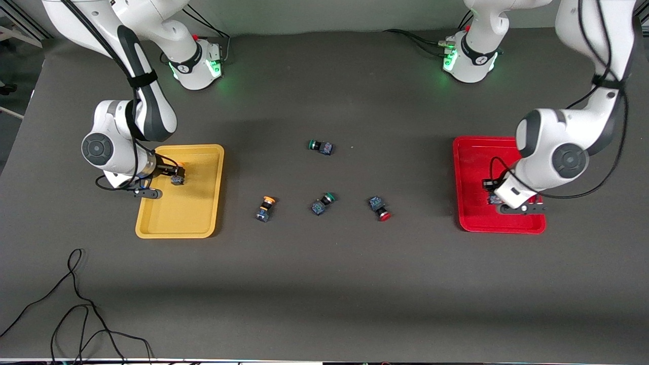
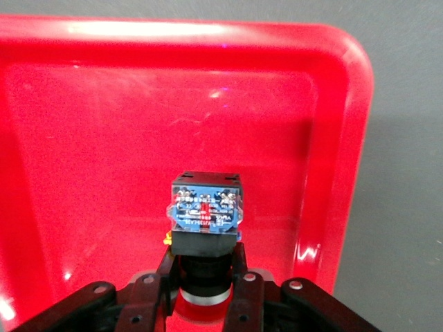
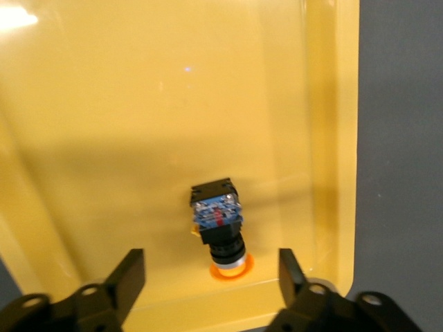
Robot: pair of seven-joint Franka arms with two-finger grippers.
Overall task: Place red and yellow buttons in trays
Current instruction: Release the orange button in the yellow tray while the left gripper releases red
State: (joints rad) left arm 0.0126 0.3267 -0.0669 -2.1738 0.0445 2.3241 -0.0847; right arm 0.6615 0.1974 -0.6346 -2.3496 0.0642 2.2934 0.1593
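Clearly these small push-button switches are light, rigid things of hard plastic, more apt to roll or tip than to break; the sensible hold is across the narrow collar between cap and body, or the flat sides of the blocky body, since the round cap would slip.

Over the shallow red plastic tray with its raised rim [image 1: 469, 182], at the left arm's end of the table, the left gripper [image 2: 202, 280] has its fingers clenched on the collar of one switch with a black-and-blue body [image 2: 205, 207]; only a pale ring shows of its cap, so I cannot tell the colour, nor whether it touches the tray floor.

Over the shallow yellow plastic tray [image 1: 195, 218], at the right arm's end, the right gripper [image 3: 211, 277] stands with its fingers spread wide and released; a switch with an orange-yellow cap [image 3: 220, 232] lies on its side on the tray floor between them, untouched, close to the rim.

On the dark table between the trays four switches remain; an orange-yellow-capped one [image 1: 264, 208] lies toward the yellow tray, a red-capped one [image 1: 380, 208] toward the red tray, a green-capped one [image 1: 323, 203] between those two, and another green-capped one [image 1: 321, 147] farther from the front camera. Each has a squat black body with a blue, printed terminal end and a glossy round cap.

By my reckoning the job is about half done, with one red and one orange-yellow switch yet to be fetched.
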